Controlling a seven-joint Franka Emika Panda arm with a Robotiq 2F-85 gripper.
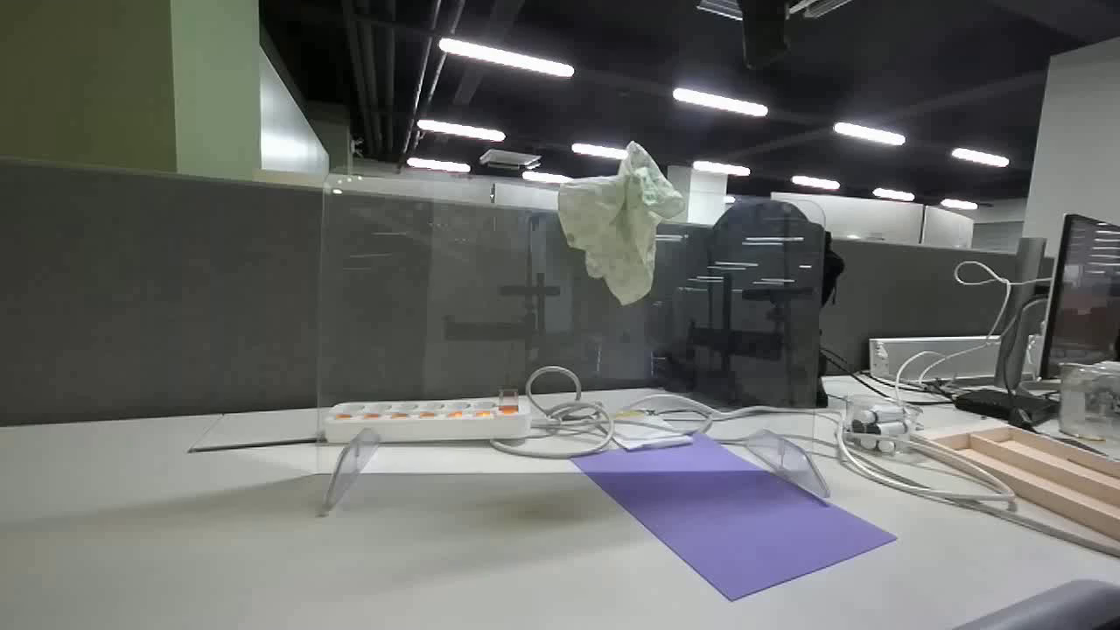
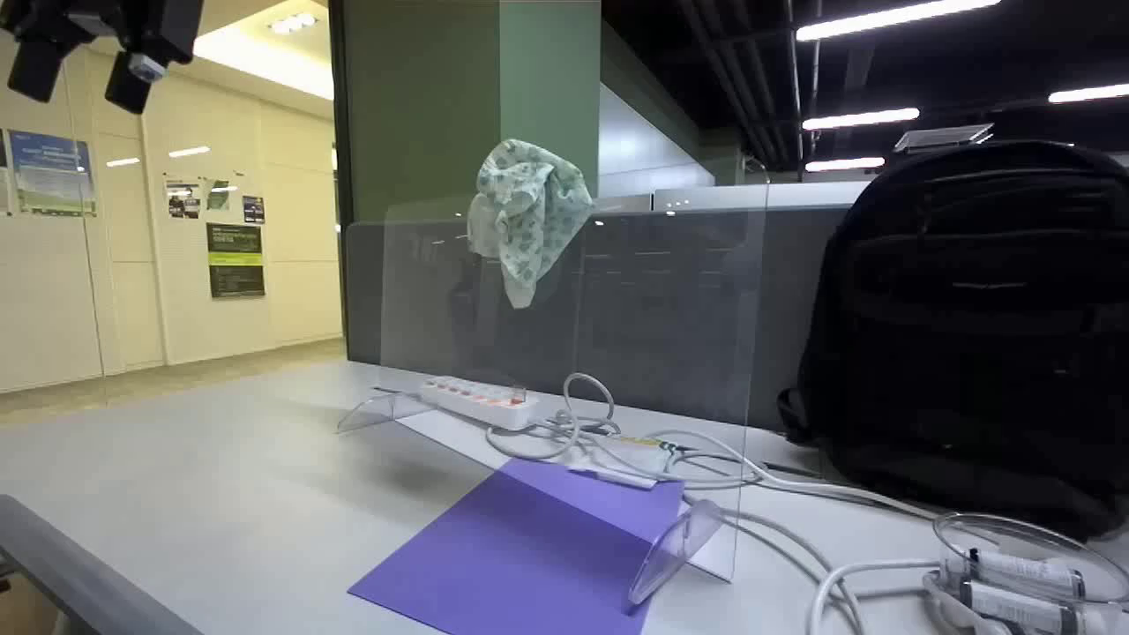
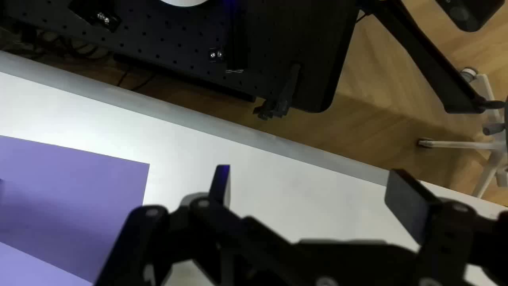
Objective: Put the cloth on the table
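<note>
pale green patterned cloth (image 2: pixel 529 207), thin and rumpled, slung over the top edge of a clear upright panel (image 2: pixel 573 353), with a pointed corner drooping lowest in both exterior views. not on the table (image 1: pixel 175 560) yet: hangs well above, apparently kept up only by its own weight across the edge. too see-through a panel to tell front folds from back ones.

at the base of the panel, two clear feet (image 1: pixel 350 472), set on the table to keep the whole upright and, in effect, to make a hanging rail. flat on the table and running beneath the panel, a purple sheet (image 1: pixel 731 529), perhaps a marker for the landing spot; no way to be sure. beyond the panel, seemingly a white power strip (image 1: pixel 429 429) beside loops of pale cable (image 1: pixel 577 409), probably there just for power.

farther out, high up and well apart from the cloth, a gripper (image 3: pixel 313 194): fingers (image 3: pixel 406 204) spread wide, holding nothing, table visible through the gap in the wrist view. likely so high to come at the cloth from above.

still to do, judging by the task: reach over, pinch the upper fold, lift clear of the edge, then lower to the table. might tip the panel with a sideways tug.
</note>
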